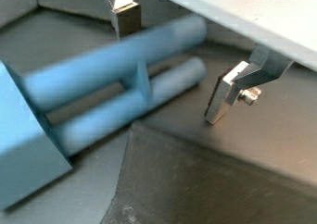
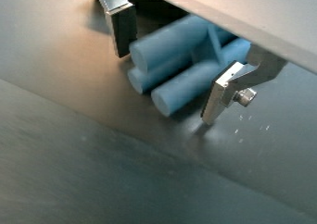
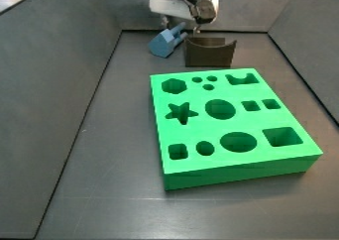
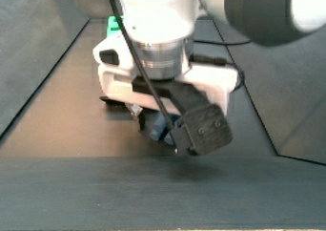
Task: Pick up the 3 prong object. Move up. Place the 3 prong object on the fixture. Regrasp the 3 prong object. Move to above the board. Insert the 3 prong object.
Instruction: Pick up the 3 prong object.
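The 3 prong object (image 2: 173, 66) is a light-blue piece whose round prongs lie side by side between my fingers in both wrist views, its blocky body (image 1: 31, 158) at one end of them. My gripper (image 2: 170, 63) (image 1: 176, 56) is open around the prongs, one pad to each side. In a side view the piece (image 3: 166, 42) is tilted, just left of the dark fixture (image 3: 209, 52). The green board (image 3: 228, 120) lies nearer the front. From the opposite side my arm and gripper hide most of the blue piece (image 4: 158, 130).
Dark sloping walls (image 3: 79, 95) close in the floor on the left and the back. A pale part of the gripper body (image 2: 247, 19) overhangs the fingers in the wrist views. The board (image 4: 114, 25) shows as a green patch behind the arm.
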Controlling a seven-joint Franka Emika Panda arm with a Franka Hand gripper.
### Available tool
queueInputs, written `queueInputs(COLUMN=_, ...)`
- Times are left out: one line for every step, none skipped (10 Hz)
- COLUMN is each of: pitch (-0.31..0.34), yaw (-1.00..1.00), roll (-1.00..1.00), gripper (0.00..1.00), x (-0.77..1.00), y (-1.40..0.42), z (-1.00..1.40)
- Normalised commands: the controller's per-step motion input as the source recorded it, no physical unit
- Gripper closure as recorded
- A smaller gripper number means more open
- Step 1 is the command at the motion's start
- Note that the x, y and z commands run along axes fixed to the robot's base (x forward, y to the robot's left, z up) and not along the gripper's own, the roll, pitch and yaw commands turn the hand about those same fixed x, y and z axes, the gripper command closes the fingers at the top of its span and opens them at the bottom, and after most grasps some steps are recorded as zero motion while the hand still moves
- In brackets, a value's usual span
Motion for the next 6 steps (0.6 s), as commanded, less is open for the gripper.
queueInputs(pitch=-0.013, yaw=-0.05, roll=0.00, gripper=0.00, x=0.00, y=0.00, z=-0.16)
queueInputs(pitch=0.000, yaw=0.00, roll=0.00, gripper=0.00, x=0.00, y=0.00, z=0.00)
queueInputs(pitch=0.000, yaw=0.00, roll=0.00, gripper=1.00, x=0.00, y=0.00, z=0.00)
queueInputs(pitch=0.000, yaw=0.00, roll=0.00, gripper=1.00, x=0.00, y=0.00, z=0.00)
queueInputs(pitch=0.000, yaw=0.00, roll=0.00, gripper=1.00, x=0.00, y=0.00, z=0.00)
queueInputs(pitch=0.000, yaw=0.00, roll=0.00, gripper=1.00, x=0.00, y=0.00, z=0.00)
